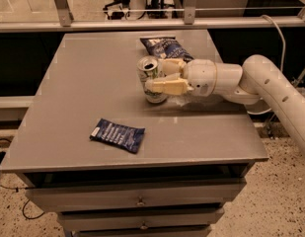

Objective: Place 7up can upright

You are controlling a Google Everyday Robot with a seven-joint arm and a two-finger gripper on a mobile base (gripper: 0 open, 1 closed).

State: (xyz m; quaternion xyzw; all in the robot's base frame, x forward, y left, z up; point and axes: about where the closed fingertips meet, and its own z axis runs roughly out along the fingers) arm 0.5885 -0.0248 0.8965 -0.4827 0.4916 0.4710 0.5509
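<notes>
7up can [146,72] stands upright, released by gripper [153,77].

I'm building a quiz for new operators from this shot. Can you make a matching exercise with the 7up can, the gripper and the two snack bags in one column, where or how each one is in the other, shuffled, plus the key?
Column one
1. 7up can
2. gripper
3. nearer snack bag
4. farther snack bag

Column two
A. lying flat toward the front left of the table
B. opening around the can, coming in from the right
C. at the table's far edge, behind the gripper
D. upright mid-table, opened top facing up

Pairs: 1-D, 2-B, 3-A, 4-C
</notes>
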